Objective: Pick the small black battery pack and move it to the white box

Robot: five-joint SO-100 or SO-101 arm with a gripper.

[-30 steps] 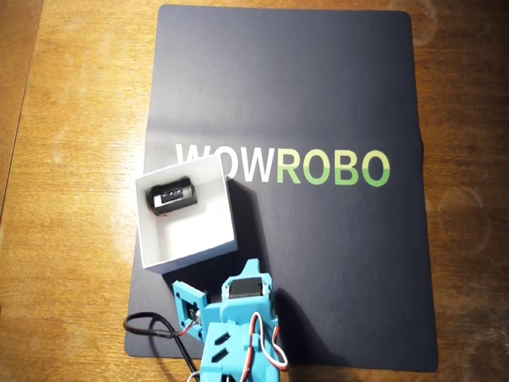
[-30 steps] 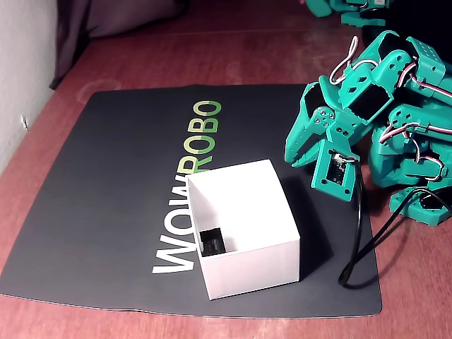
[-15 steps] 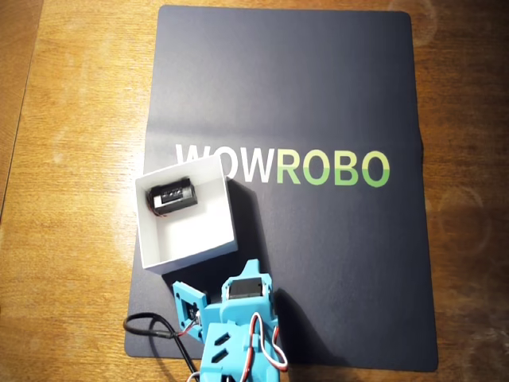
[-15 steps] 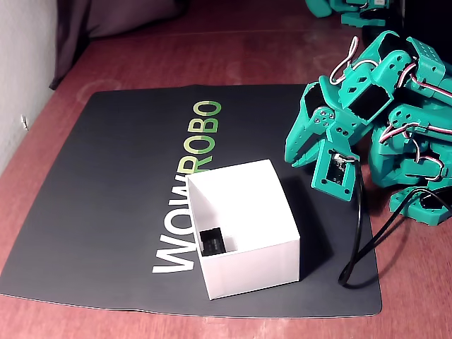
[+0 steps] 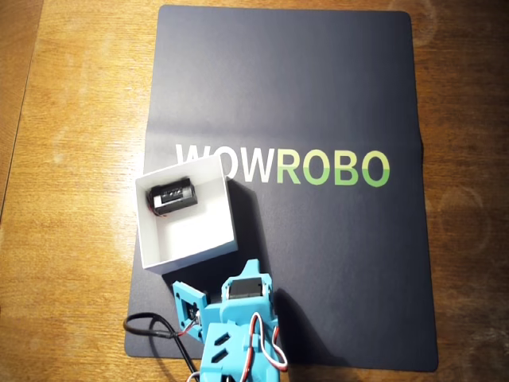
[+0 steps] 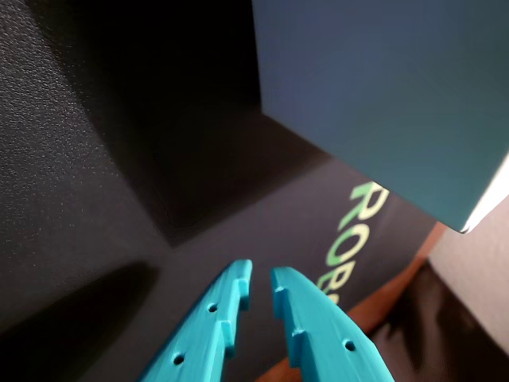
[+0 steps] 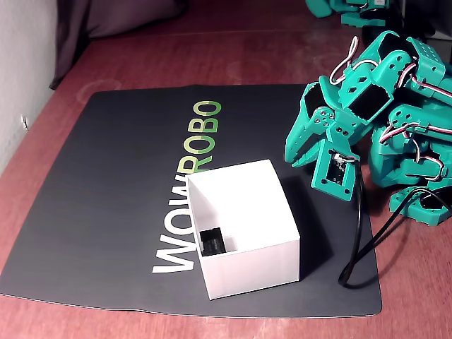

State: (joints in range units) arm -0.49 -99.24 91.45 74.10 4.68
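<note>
The small black battery pack (image 5: 171, 197) lies inside the white box (image 5: 205, 248), against the wall near the mat's lettering. In the fixed view it (image 7: 212, 242) shows low in the box (image 7: 247, 265). My gripper (image 7: 292, 157) hangs beside the box, outside it, pointing down at the mat. In the wrist view the gripper (image 6: 260, 274) has its blue fingers almost together with nothing between them, and the box's shadowed outer wall (image 6: 382, 95) fills the upper right. In the overhead view the arm's blue body (image 5: 242, 306) sits just below the box.
A dark mat (image 5: 334, 95) with WOWROBO lettering covers the wooden table (image 5: 71, 119). A black cable (image 7: 357, 240) loops from the wrist camera onto the mat's edge. The arm's base and more blue parts (image 7: 417, 141) stand at the right in the fixed view.
</note>
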